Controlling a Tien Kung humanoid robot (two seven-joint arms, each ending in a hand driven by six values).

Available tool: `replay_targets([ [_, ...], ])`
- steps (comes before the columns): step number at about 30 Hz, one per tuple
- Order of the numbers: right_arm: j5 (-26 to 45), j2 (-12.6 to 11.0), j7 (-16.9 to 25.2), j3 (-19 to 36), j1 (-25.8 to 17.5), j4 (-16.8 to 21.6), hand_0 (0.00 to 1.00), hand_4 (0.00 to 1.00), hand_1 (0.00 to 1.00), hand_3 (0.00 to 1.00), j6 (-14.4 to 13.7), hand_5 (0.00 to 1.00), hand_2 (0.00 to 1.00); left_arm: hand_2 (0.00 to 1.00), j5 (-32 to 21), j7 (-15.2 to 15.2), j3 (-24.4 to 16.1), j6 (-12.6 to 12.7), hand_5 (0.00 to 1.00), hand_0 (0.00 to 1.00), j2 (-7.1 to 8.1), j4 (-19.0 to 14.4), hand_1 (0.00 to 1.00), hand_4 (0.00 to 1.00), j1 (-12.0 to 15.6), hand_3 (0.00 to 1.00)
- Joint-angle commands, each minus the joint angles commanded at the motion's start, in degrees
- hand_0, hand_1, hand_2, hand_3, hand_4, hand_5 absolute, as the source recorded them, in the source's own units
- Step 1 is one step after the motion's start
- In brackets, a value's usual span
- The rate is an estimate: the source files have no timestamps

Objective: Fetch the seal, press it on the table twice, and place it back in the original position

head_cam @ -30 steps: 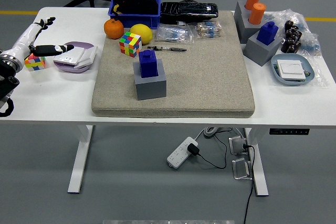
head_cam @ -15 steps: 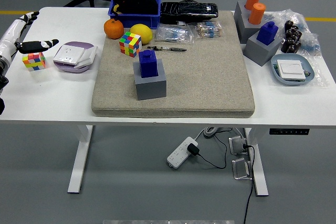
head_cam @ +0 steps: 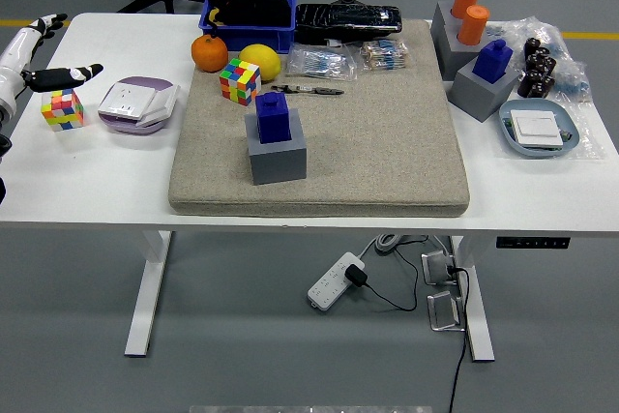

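My left robot hand (head_cam: 44, 55) has drawn back to the worktop's (head_cam: 97, 171) far left edge, fingers spread wide, holding nothing, so the job looks done. The seal (head_cam: 273, 115), a blocky dark blue stamp, stands upright in its grey square holder (head_cam: 279, 157) on the coarse beige mat (head_cam: 387, 142). My right hand is unseen.

I see the mat (head_cam: 387, 142) mid-table with the seal (head_cam: 273, 115) standing in its holder (head_cam: 279, 156) on its left half. Left of the mat sit a dish (head_cam: 137, 105) and, farther left, a cube (head_cam: 61, 109).
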Motion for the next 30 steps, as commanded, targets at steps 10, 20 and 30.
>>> replay_targets([
  [10,0.2,-0.18,-0.01,-0.64,0.02,0.01,0.834,0.748,0.731,0.717,0.03,0.516,0.698,0.939,0.19,0.11,0.08,-0.01,0.287,0.906,0.37,0.05,0.931,0.852,-0.21,0.941],
  [20,0.19,-0.5,-0.08,-0.76,-0.24,0.01,0.834,0.748,0.731,0.717,0.03,0.516,0.698,0.941,0.53,0.22,0.08,-0.01,0.289,0.906,0.39,-0.16,0.931,0.849,-0.42,0.941],
  [30,-0.03,-0.18,-0.1,-0.02,-0.76,-0.12,0.834,0.748,0.731,0.717,0.07,0.516,0.698,0.942,0.68,0.4,-0.2,-0.06,0.289,0.906,0.04,-0.27,0.931,0.847,-0.38,0.941],
])
